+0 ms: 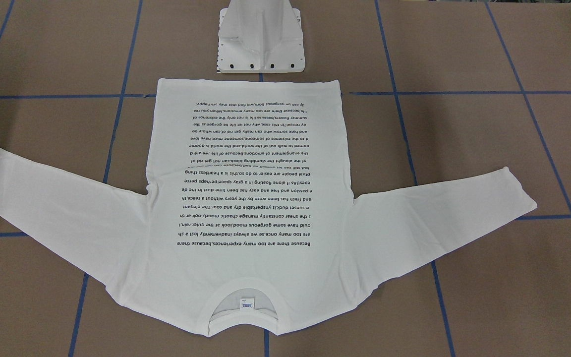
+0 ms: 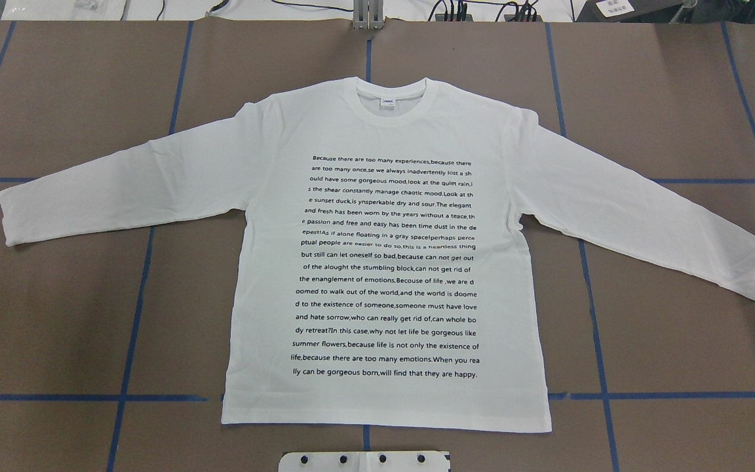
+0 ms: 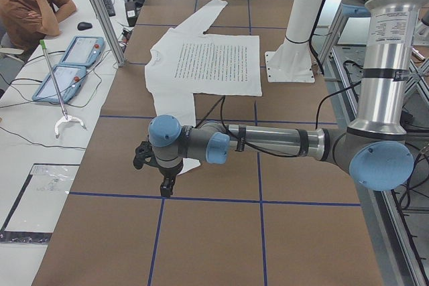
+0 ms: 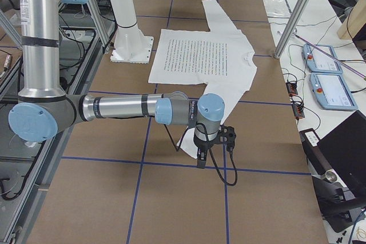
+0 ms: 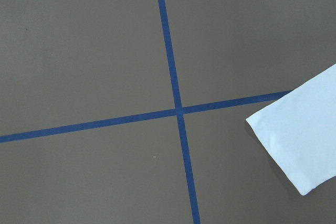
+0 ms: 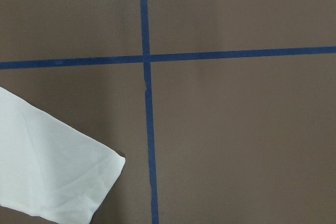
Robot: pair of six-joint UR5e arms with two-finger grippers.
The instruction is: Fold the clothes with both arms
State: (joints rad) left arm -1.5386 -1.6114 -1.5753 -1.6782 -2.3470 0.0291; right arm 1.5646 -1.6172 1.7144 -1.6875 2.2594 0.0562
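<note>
The white long-sleeved shirt (image 2: 259, 262) lies flat on the brown table, black text side up, both sleeves spread out, collar with its blue-white tag (image 1: 246, 303) away from the robot. It also shows in the front view (image 1: 176, 148) and both side views (image 3: 208, 65) (image 4: 200, 55). My left gripper (image 3: 165, 191) hangs pointing down just past the left sleeve cuff (image 5: 299, 140). My right gripper (image 4: 199, 163) hangs the same way just past the right sleeve cuff (image 6: 47, 171). Neither gripper shows in the overhead, front or wrist views, so I cannot tell whether they are open or shut.
The white pedestal base (image 1: 260, 44) stands at the shirt's hem. Blue tape lines (image 5: 176, 109) grid the table. An operator (image 3: 27, 5) sits beside tablets (image 3: 67, 65) past the far edge. Aluminium frame posts (image 4: 291, 21) stand at that edge.
</note>
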